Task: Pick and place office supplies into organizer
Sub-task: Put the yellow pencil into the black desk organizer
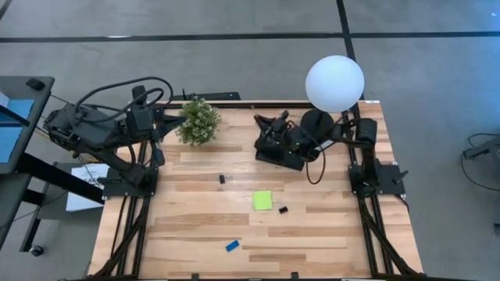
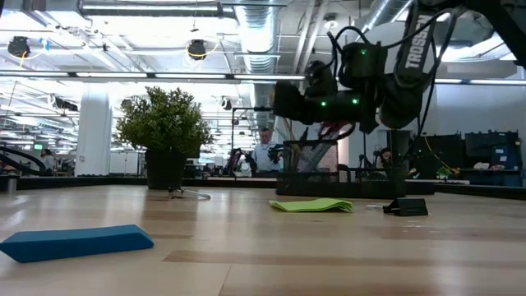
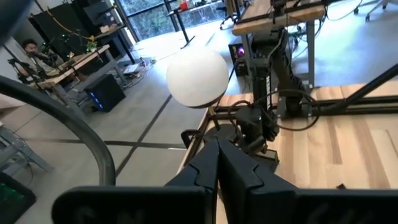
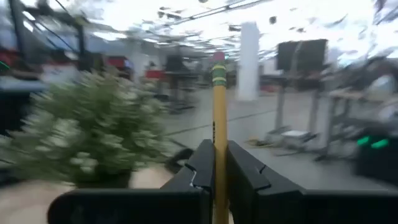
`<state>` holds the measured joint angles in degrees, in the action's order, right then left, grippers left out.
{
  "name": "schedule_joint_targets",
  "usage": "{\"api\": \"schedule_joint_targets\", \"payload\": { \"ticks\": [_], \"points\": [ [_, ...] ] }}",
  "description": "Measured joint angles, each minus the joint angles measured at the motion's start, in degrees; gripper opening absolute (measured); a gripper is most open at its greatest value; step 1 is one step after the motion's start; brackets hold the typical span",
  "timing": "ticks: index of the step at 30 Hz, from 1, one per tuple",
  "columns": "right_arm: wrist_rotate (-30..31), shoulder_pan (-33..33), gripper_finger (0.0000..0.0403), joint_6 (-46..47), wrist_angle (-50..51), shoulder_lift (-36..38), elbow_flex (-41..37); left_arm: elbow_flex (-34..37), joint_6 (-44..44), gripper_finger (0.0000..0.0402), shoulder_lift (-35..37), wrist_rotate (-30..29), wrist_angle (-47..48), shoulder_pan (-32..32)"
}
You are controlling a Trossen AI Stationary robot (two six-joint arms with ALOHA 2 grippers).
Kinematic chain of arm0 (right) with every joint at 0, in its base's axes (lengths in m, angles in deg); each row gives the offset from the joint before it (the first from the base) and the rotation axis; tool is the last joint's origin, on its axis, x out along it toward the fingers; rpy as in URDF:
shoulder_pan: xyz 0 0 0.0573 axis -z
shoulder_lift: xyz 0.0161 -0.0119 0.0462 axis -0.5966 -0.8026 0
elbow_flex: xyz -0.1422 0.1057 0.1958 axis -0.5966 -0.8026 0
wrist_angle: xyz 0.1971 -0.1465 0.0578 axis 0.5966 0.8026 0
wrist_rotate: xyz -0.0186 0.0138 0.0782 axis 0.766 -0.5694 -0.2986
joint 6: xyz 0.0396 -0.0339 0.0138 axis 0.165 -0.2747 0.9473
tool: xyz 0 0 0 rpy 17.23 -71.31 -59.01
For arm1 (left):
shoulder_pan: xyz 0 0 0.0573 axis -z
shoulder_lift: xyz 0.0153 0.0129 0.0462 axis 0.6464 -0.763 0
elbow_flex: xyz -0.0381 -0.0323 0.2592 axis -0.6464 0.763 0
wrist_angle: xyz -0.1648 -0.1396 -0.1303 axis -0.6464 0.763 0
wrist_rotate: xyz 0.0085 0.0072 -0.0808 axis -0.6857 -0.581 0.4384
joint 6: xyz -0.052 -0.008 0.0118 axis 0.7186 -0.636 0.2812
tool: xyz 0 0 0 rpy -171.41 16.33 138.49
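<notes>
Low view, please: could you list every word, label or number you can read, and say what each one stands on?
"TROSS", cut off where it runs out of sight, in white letters on the dark robot arm above the organizer.
Nothing readable on the blue eraser or the lime-green sticky-note pad.
Background signs are too blurred to read.

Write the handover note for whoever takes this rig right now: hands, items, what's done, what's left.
Right hand: shut on the yellow pencil, held upright, over the organizer at the table's far side.
Left hand: shut, empty, parked at the far left by the potted plant.
Done: some items stand in the organizer; which ones cannot be told.
Left on the table: lime-green sticky-note pad, blue eraser, two small black clips.
Next, probably: drop the pencil into the organizer, then fetch the rest.
</notes>
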<state>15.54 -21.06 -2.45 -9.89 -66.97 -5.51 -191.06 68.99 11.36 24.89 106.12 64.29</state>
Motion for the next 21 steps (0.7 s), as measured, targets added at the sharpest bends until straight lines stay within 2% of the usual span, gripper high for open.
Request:
{"api": "schedule_joint_targets", "payload": {
  "ticks": [3, 10, 17, 21],
  "points": [
    [2.21, -0.15, 0.0015, -4.14, 0.75, -0.04, 0.24, 0.0, 0.04, 0.0, 0.0, 0.0, 0.76, -0.01],
    [2.66, -1.89, 0.0019, -4.09, 3.09, -0.04, 0.22, 0.0, 0.11, 0.0, 0.0, -0.02, 1.75, -0.01],
    [3.08, -3.21, 0.0052, -3.66, 5.8, -0.04, 0.2, 0.0, 0.22, 0.0, 0.0, -0.02, 1.75, -0.01],
    [4.34, -3.19, 0.0065, 0.0, 6.52, -0.04, 0.2, 0.0, 0.24, 0.0, 0.0, -0.02, 1.75, -0.01]
  ]
}}
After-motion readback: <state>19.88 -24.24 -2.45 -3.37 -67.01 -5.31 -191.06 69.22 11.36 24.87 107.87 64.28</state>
